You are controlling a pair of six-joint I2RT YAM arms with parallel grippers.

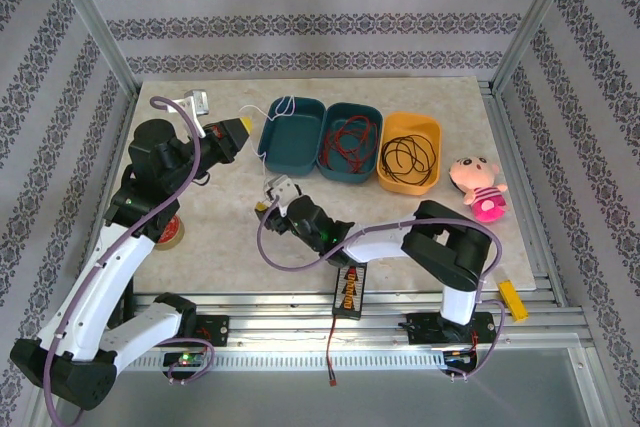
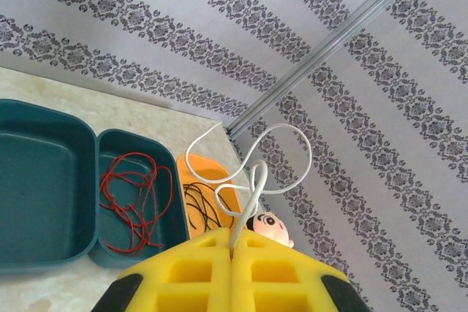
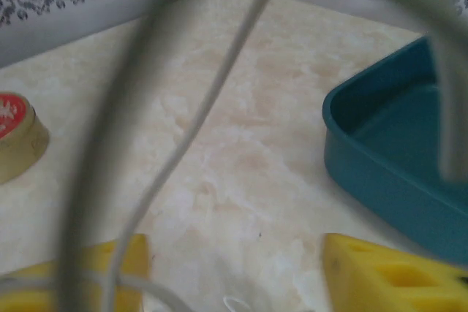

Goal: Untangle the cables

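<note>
The counter (image 1: 230, 232) is carrying three trays in a row. The left tool (image 1: 245, 134) is clamping the white cable (image 2: 254, 180) above the left teal tray (image 1: 300, 145). The right tool (image 1: 268, 197) is hovering nearby, fingers apart. The red cable (image 1: 352, 142) is lying in the middle teal tray (image 1: 345, 173), and the black cable (image 1: 408, 157) in the orange tray (image 1: 408, 124).

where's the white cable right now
In the top view the white cable is pinched in the left gripper, looping over the leftmost teal tray, left of centre.
</note>
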